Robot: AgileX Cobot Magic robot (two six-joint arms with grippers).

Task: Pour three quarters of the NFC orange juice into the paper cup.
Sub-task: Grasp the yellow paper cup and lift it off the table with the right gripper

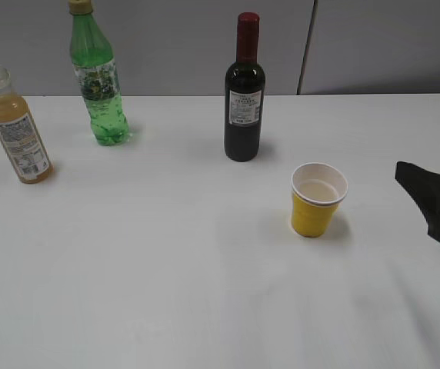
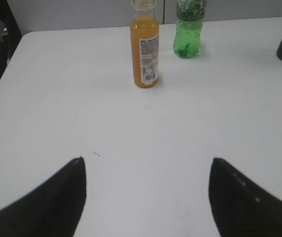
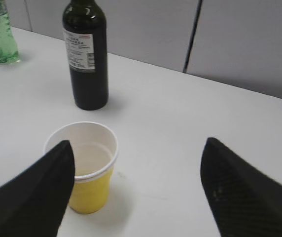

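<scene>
The NFC orange juice bottle (image 1: 18,127) stands upright and uncapped at the table's far left; it also shows in the left wrist view (image 2: 145,47). The yellow paper cup (image 1: 316,200) stands right of centre; in the right wrist view (image 3: 86,165) its white inside looks empty. My left gripper (image 2: 147,163) is open and empty, well short of the juice bottle; it is out of the exterior view. My right gripper (image 3: 137,148) is open and empty, its fingers still short of the cup. In the exterior view it (image 1: 435,196) shows at the right edge.
A tall green bottle (image 1: 97,81) stands at the back left, also in the left wrist view (image 2: 189,27). A dark wine bottle (image 1: 244,96) stands behind the cup, also in the right wrist view (image 3: 86,57). The white table (image 1: 174,269) meets a grey wall.
</scene>
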